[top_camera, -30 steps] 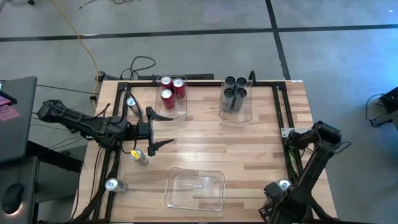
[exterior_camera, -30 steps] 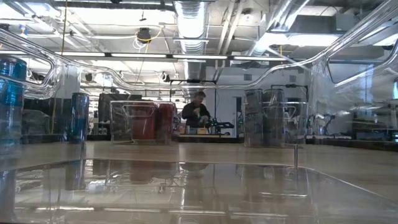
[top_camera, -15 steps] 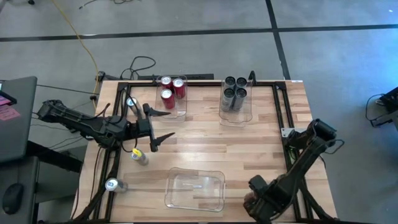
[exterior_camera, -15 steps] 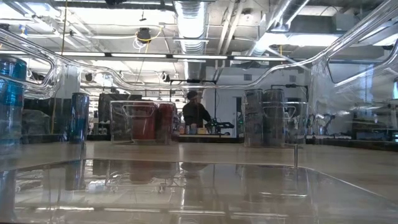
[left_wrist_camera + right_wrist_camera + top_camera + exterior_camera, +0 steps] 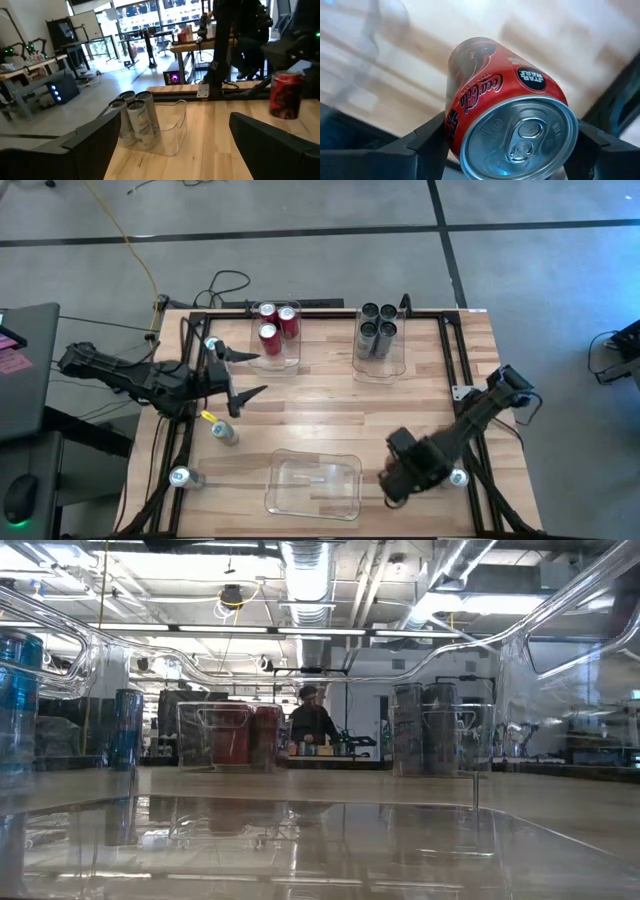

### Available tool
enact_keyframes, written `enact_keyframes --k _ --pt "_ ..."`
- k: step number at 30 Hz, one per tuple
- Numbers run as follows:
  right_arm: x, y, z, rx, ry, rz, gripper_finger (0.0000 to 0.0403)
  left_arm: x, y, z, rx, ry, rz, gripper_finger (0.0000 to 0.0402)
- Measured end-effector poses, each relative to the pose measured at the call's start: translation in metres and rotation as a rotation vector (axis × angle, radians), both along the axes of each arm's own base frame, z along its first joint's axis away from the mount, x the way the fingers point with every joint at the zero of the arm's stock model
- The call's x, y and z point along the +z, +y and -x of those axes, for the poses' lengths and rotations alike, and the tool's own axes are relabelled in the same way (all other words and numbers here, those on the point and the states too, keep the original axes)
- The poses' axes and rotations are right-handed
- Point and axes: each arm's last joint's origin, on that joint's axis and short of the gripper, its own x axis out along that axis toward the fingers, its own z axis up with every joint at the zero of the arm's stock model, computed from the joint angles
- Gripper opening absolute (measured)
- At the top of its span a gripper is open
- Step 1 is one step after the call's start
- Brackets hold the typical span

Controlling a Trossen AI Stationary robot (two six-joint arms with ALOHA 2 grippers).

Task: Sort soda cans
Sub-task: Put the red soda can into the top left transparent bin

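Left fingers: spread wide apart with nothing between them; the left gripper (image 5: 238, 378) hangs at centre-left of the high view, above the wooden table (image 5: 330, 405), and points toward the far bins.
Right fingers: dark pads (image 5: 427, 137) press both sides of a red can (image 5: 507, 120), which fills the right wrist view, silver top toward the camera.
Right gripper (image 5: 395, 477): lower right of centre in the high view, just beside the right end of the near bin (image 5: 313, 485); from above the arm hides the can.
Red cans: three (image 5: 276, 326) stand in the clear bin (image 5: 277, 336) at upper centre-left of the high view.
Dark grey cans: four (image 5: 377, 325) stand together in the clear bin (image 5: 379, 345) at upper centre-right.
Blue-marked cans: one (image 5: 224, 431) left of centre, near the left gripper; one (image 5: 181, 476) at lower left on the black frame rail; one (image 5: 210, 345) on the rail at upper left.
Near bin: clear, lower centre, holds no can.
Background: a person (image 5: 312, 720) stands in the room beyond the table in the low view.
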Motion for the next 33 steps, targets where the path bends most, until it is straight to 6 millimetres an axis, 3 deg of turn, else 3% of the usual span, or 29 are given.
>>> enact_keyframes --k 6,16,33 --pt "0.016 -0.05 -0.034 0.128 -0.074 0.051 0.0307 0.003 0.006 0.02 0.019 -0.006 0.03 0.0368" --pt "0.02 -0.147 -0.089 0.249 -0.285 0.076 0.0306 -0.005 0.011 0.023 0.178 0.035 0.088 0.0368" --pt "0.033 -0.265 -0.115 0.313 -0.568 0.201 0.0306 -0.018 0.016 0.008 0.256 0.096 0.156 0.0368"
